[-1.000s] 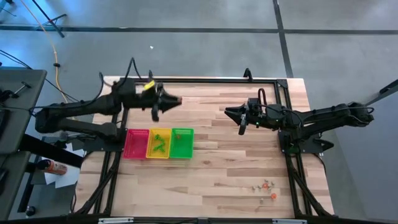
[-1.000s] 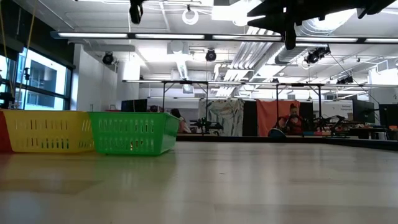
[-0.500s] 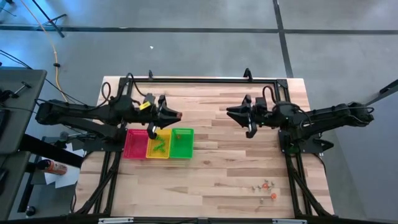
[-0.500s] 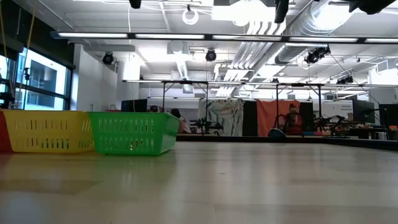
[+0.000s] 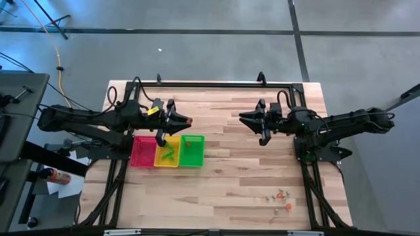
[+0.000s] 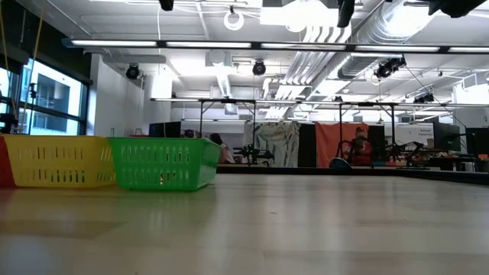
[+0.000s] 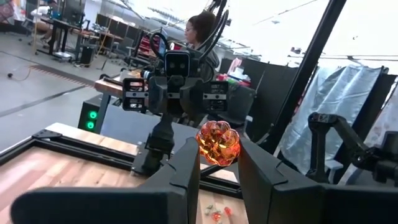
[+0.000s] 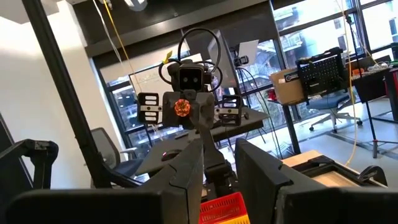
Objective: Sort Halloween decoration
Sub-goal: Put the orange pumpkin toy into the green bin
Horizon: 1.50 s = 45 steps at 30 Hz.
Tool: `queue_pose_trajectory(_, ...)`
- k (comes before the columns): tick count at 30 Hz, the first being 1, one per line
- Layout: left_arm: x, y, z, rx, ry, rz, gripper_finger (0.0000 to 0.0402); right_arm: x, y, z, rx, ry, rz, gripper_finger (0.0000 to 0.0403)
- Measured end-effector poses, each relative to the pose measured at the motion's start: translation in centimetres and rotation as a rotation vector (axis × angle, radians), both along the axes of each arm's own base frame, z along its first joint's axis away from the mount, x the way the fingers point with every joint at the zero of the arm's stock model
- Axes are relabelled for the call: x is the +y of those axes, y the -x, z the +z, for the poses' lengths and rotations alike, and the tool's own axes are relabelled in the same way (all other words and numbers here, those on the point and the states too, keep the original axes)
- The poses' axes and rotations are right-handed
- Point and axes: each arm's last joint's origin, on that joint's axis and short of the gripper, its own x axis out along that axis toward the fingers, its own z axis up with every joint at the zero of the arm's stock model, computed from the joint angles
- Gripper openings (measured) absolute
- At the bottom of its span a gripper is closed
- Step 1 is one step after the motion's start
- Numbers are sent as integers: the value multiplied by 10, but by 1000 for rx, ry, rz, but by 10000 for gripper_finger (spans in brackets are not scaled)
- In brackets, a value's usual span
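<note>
My left gripper (image 5: 182, 122) hangs above the table just past the far edge of the yellow tray (image 5: 167, 151). It is shut on a translucent orange trinket (image 7: 217, 143), which also shows as the orange trinket (image 5: 189, 121) from above. My right gripper (image 5: 244, 118) hovers mid-table facing the left one. Its fingers (image 8: 186, 168) stand a little apart with nothing between them. Several loose orange, green and pale trinkets (image 5: 279, 197) lie on the wood near the front right corner. Green pieces (image 5: 169, 153) lie in the yellow tray. My left gripper pinches the orange trinket's two sides (image 7: 205, 148) between its two fingers, at their free ends. The fingers lie about level and point toward the table's right. The trinket is lifted clear, high above the wood.
A red tray (image 5: 144, 151), the yellow tray and a green tray (image 5: 192, 151) stand side by side at the left. A black frame (image 5: 216, 84) runs along the far edge and both sides. Bare wood (image 5: 230, 170) lies between the trays and the loose trinkets.
My left gripper has swung toward the table's near edge with the orange trinket, stopping by the trays' far edge. My right gripper has tipped its fingers upward and risen out of the low view. Both have kept still for the last half second.
</note>
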Motion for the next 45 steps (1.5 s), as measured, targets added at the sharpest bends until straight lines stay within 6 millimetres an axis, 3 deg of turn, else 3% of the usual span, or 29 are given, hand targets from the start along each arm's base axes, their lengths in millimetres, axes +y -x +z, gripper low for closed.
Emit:
queue_pose_trajectory(12,0,-1,-5,66,-111,12,70,0,-1,-4,39,19,-5,87)
queue_pose_trajectory(21,0,-19,-10,451,-225,1,70,0,-1,-4,43,15,-18,87)
queue_pose_trajectory(24,0,-31,-23,589,-232,-15,70,-1,-1,-4,47,9,-43,87)
queue_pose_trajectory(32,0,-55,-84,969,-235,-58,70,-1,-1,-6,66,1,-45,87)
queue_pose_trajectory(45,-1,-86,-156,1239,-142,-43,69,-1,-2,-11,114,1,-49,87)
